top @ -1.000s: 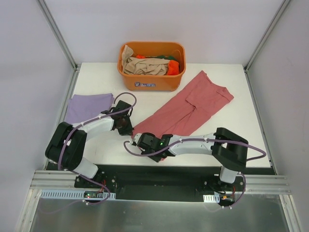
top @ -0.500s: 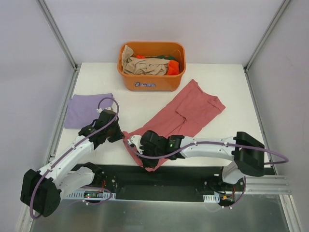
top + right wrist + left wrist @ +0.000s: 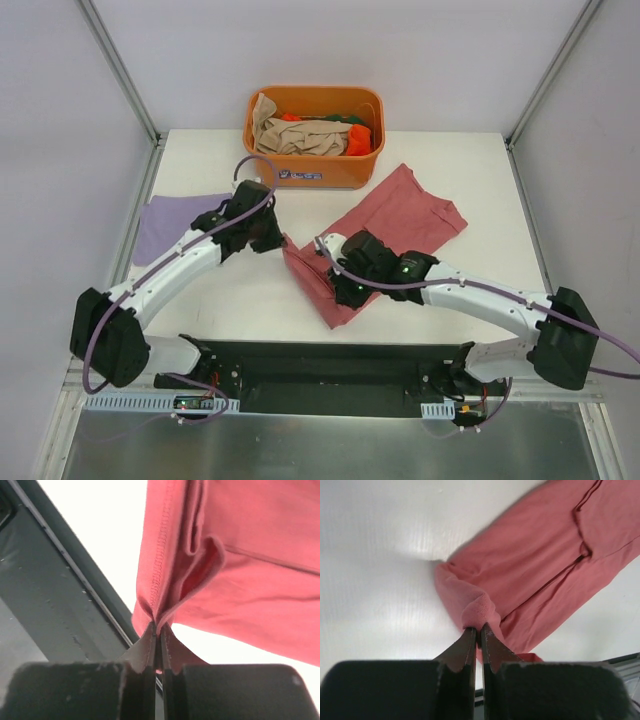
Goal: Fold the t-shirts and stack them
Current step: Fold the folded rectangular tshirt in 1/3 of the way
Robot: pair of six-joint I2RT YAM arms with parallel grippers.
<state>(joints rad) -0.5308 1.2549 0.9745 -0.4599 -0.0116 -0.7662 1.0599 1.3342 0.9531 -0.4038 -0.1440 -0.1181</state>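
The rose-red t-shirt (image 3: 405, 218) lies across the white table (image 3: 460, 290), its near end lifted and bunched. My left gripper (image 3: 279, 243) is shut on one corner of its hem, seen in the left wrist view (image 3: 479, 611). My right gripper (image 3: 341, 291) is shut on the other near corner, seen in the right wrist view (image 3: 160, 615). A folded lavender t-shirt (image 3: 170, 220) lies flat at the table's left. Beige (image 3: 300, 135), orange (image 3: 360, 138) and green cloth fill the tub.
The rigid orange plastic tub (image 3: 316, 168) stands at the back centre. Metal frame posts (image 3: 118, 70) rise at the back corners. The black base rail (image 3: 330, 360) runs along the near edge, close below my right gripper.
Both grippers moved away from the near edge with the rose-red shirt's near end. The left arm swung up and right, the right gripper moved right and farther in. The shirt's near part has doubled over.
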